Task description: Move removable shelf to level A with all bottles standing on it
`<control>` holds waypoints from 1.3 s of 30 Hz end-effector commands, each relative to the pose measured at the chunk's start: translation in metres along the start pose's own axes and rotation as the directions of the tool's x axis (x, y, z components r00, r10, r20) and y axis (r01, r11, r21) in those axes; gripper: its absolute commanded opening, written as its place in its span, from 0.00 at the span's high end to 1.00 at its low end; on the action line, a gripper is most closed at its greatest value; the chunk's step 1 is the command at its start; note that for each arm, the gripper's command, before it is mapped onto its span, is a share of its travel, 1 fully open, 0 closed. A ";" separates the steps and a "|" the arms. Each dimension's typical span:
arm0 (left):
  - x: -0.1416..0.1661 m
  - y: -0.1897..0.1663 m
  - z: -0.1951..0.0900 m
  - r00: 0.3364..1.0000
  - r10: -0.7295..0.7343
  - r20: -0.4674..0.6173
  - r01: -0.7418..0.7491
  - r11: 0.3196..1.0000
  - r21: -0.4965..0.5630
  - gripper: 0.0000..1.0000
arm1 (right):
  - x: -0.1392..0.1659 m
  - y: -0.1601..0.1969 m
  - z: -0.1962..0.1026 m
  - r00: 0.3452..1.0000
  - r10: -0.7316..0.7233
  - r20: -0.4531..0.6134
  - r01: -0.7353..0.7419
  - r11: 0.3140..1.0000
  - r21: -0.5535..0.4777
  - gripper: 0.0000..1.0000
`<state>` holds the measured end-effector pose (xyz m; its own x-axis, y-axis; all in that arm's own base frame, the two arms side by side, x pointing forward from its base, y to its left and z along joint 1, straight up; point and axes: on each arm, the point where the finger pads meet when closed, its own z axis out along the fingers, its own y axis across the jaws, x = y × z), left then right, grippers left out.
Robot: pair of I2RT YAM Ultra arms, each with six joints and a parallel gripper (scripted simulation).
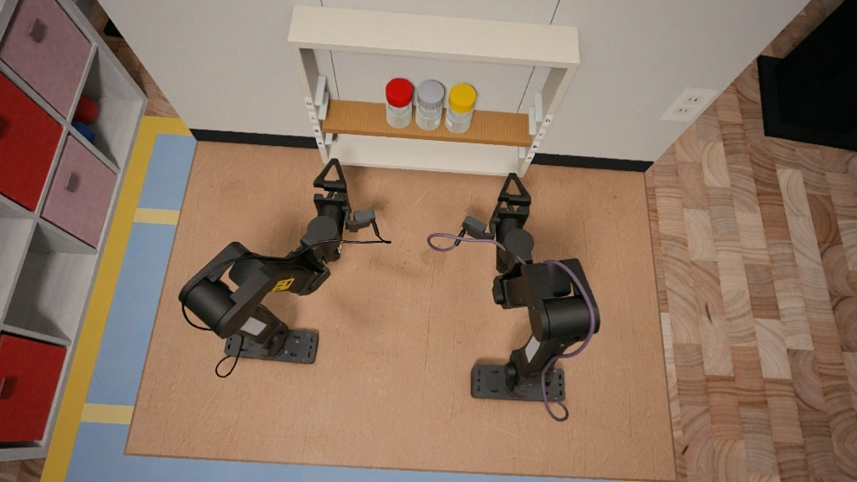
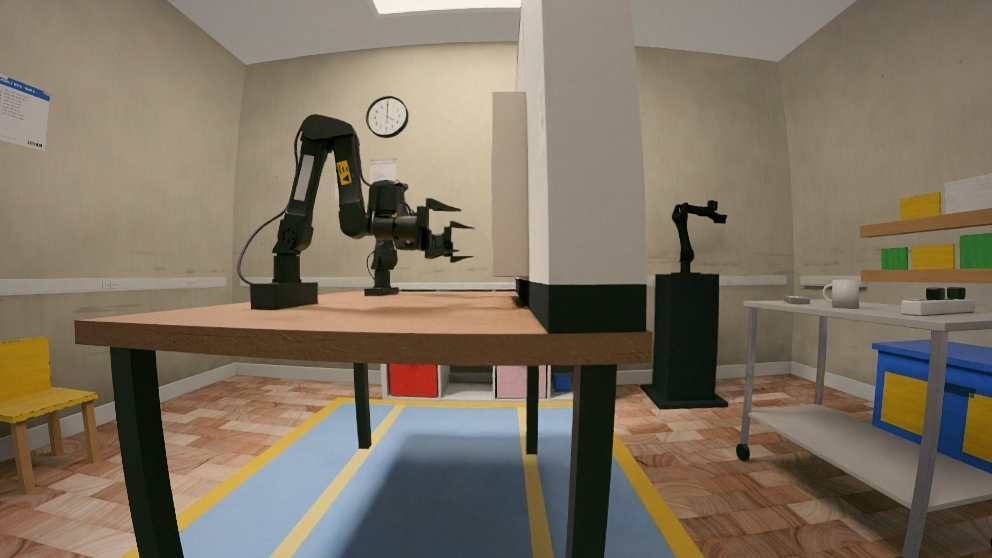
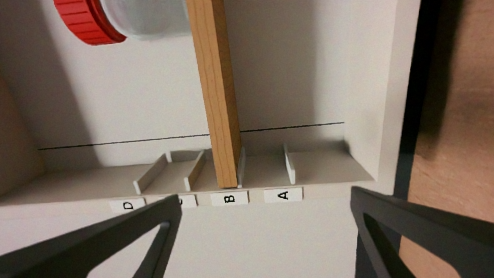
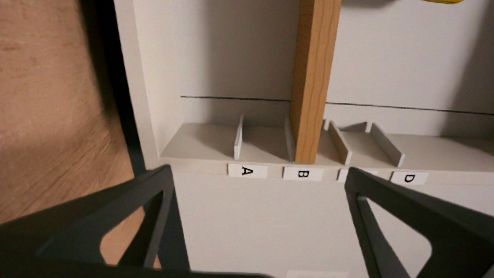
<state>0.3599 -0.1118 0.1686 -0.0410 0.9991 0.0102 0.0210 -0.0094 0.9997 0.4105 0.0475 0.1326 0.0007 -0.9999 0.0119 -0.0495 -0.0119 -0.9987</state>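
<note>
Shelf [image 1: 359, 123] [image 3: 215, 95] [image 4: 316, 90] seated at B, still to go down to A. Left gripper [image 1: 333, 174] [image 3: 266, 200] and right gripper [image 1: 514, 188] [image 4: 259, 176] wide open, nothing held. Risk: bottles [image 1: 428, 113] toppling through uneven lift.

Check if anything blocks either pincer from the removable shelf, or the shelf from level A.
Nothing visible stands between either pincer and the removable shelf. The shelf sits at B; its B supports lie directly between it and A, so it likely has to come out first. The bottles ride on top.
</note>
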 end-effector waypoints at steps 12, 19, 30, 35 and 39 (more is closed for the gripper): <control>-0.002 0.046 0.006 1.000 -0.010 0.001 0.010 1.000 -0.021 0.00 | 0.002 -0.053 0.006 1.000 0.012 -0.001 -0.012 0.999 0.049 0.00; -0.002 0.063 0.005 1.000 -0.010 0.001 0.010 1.000 -0.021 0.00 | 0.002 -0.069 0.005 1.000 0.012 -0.001 -0.012 0.999 0.049 0.00; -0.002 0.100 0.004 1.000 -0.010 0.001 0.010 1.000 -0.021 0.00 | 0.002 -0.107 0.003 1.000 0.012 -0.001 -0.012 0.999 0.049 0.00; -0.001 0.110 0.004 1.000 -0.010 0.001 0.010 1.000 -0.021 0.00 | 0.003 -0.117 0.003 1.000 0.012 -0.001 -0.012 0.999 0.049 0.00; -0.001 0.110 0.004 1.000 -0.010 0.001 0.010 1.000 -0.021 0.00 | 0.003 -0.117 0.003 1.000 0.012 -0.001 -0.012 0.999 0.049 0.00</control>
<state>0.3655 -0.1155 0.2707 -0.0411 0.9992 -0.0027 -0.0076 0.0024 1.0000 0.4165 0.0487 0.2346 0.0004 -1.0000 0.0063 -0.0147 -0.0063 -0.9999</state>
